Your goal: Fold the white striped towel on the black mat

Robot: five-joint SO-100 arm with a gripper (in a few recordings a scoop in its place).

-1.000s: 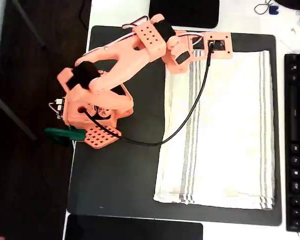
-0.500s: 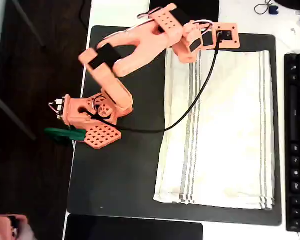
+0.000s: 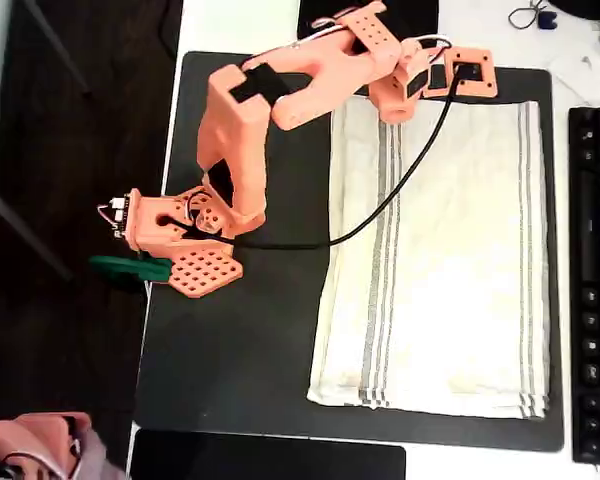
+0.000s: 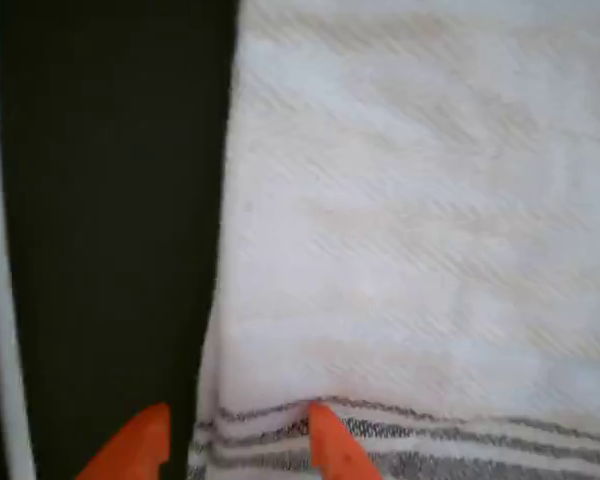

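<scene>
Overhead view: white striped towel lies flat on black mat; wrist view: end effector, fingers spread, straddles the towel's striped edge; no legible writing

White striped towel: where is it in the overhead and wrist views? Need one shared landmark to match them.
Overhead view: the white striped towel lies flat on the right half of the black mat, its far edge under the gripper.
Wrist view: it covers the right and centre, grey stripes along the bottom by the orange fingertips.
Shared landmark: the towel's straight edge against the bare mat.
</scene>
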